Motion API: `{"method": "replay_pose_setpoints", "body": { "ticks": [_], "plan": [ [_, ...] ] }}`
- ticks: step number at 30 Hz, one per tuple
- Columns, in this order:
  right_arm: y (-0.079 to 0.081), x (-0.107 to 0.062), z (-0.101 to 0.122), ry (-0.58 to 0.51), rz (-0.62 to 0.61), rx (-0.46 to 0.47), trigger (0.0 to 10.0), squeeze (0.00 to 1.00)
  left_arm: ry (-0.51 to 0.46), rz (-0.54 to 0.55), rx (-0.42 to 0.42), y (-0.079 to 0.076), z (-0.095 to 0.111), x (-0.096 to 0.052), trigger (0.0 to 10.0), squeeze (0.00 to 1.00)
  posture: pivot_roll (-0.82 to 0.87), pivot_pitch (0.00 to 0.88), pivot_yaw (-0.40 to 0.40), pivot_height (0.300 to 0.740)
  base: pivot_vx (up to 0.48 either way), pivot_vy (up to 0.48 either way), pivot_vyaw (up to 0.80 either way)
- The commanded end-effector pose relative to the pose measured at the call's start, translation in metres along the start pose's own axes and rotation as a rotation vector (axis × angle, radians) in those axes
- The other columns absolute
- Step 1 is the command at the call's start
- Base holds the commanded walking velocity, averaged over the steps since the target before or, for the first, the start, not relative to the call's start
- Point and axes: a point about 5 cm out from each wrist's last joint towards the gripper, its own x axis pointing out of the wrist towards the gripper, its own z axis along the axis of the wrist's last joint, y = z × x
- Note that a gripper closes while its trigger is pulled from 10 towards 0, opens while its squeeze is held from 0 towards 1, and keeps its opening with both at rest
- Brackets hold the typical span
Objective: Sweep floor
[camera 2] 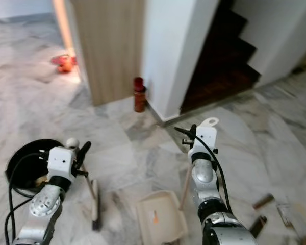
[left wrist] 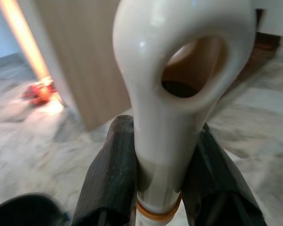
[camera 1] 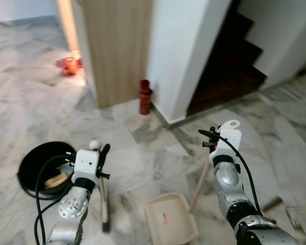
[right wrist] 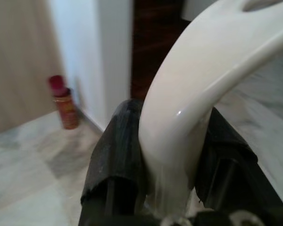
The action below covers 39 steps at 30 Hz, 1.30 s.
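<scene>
Left gripper point(left wrist: 158, 188) is clamped on the broom handle point(left wrist: 179, 80); both black fingers point(left wrist: 108, 179) press the white shaft just under its looped end, above an orange ring. From the head views the broom point(camera 1: 104, 204) hangs nearly upright from that gripper, with its dark head resting on the marble floor point(camera 1: 143, 153) in front of the robot's left side.

Right gripper point(right wrist: 172, 179) is closed around the dustpan handle point(right wrist: 193, 80), fingers on either side of the curved white grip. The wooden shaft slants down from it to the cream dustpan point(camera 1: 169, 220), which sits flat on the floor between the two arms, just right of the broom head. A small orange speck lies in the pan.

A black bin point(camera 1: 41, 166) sits on the floor at the robot's left, near the left arm, with something tan inside. A few dark bits of debris point(camera 2: 263, 201) lie on the floor to the right of the right arm.

Ahead: a wood panel point(camera 1: 120, 46), a white wall corner, and a red spray can point(camera 1: 145, 97) standing at its base. Dark stairs point(camera 1: 229, 61) go up on the right. A red object point(camera 1: 67, 65) lies far left; too blurred to identify.
</scene>
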Motion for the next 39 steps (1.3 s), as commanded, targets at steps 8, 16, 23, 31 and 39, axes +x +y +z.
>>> {"method": "replay_pose_setpoints", "body": {
  "ticks": [8, 16, 23, 31, 39],
  "plan": [
    [-0.008, 0.002, 0.002, -0.010, -0.023, -0.009, 10.0, 0.00, -0.019, -0.017, -0.015, -0.006, 0.003, 0.002, 10.0, 0.00, 0.04, 0.036, -0.071, 0.740, 0.000, 0.000, -0.80],
    [-0.018, -0.001, 0.001, -0.024, -0.063, 0.000, 10.0, 0.00, -0.013, -0.041, -0.018, -0.008, 0.002, 0.010, 10.0, 0.00, 0.02, 0.000, -0.044, 0.740, 0.000, 0.000, -0.80],
    [-0.033, -0.005, -0.002, -0.024, -0.088, -0.018, 10.0, 0.00, -0.020, -0.055, -0.041, -0.018, 0.003, 0.017, 10.0, 0.00, -0.01, 0.000, -0.045, 0.740, 0.000, 0.000, -0.80],
    [-0.061, -0.007, -0.002, -0.027, -0.148, -0.026, 10.0, 0.00, -0.007, -0.075, -0.070, -0.030, 0.000, 0.017, 10.0, 0.00, -0.05, 0.010, -0.041, 0.740, 0.000, 0.000, -0.80],
    [-0.062, -0.011, -0.006, -0.024, -0.151, -0.030, 10.0, 0.00, 0.004, -0.059, -0.051, -0.016, -0.004, 0.014, 10.0, 0.00, -0.03, 0.026, -0.029, 0.740, 0.000, 0.000, -0.80]
  ]
}}
